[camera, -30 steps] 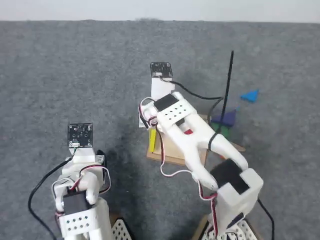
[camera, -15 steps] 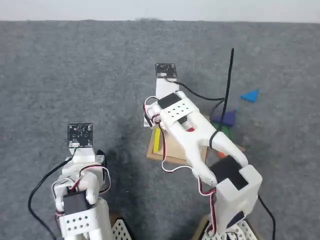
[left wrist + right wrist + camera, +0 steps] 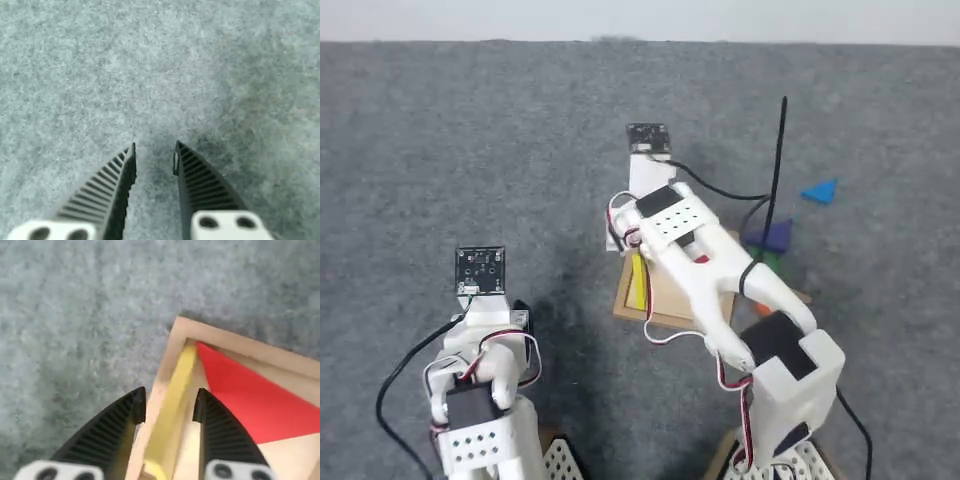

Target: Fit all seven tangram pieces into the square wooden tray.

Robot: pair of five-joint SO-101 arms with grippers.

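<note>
The square wooden tray (image 3: 665, 312) lies mid-table, largely under my right arm (image 3: 710, 270). A red triangle (image 3: 240, 395) lies flat inside the tray (image 3: 230, 342). A yellow piece (image 3: 172, 410) stands on edge in the tray against its left wall (image 3: 637, 281). My right gripper (image 3: 170, 392) is open and straddles that piece and the wall. Blue (image 3: 819, 190), purple (image 3: 776, 236) and green (image 3: 766, 263) pieces lie on the carpet to the right of the tray. My left gripper (image 3: 154, 146) is slightly open over bare carpet, holding nothing.
Grey carpet covers the table, with free room to the left of and beyond the tray. A black cable (image 3: 775, 180) rises beside the purple piece. My left arm (image 3: 480, 400) sits at the near left, away from the tray.
My right gripper carried the yellow piece rightward, from outside the tray's left wall to just inside it. The left arm kept still.
</note>
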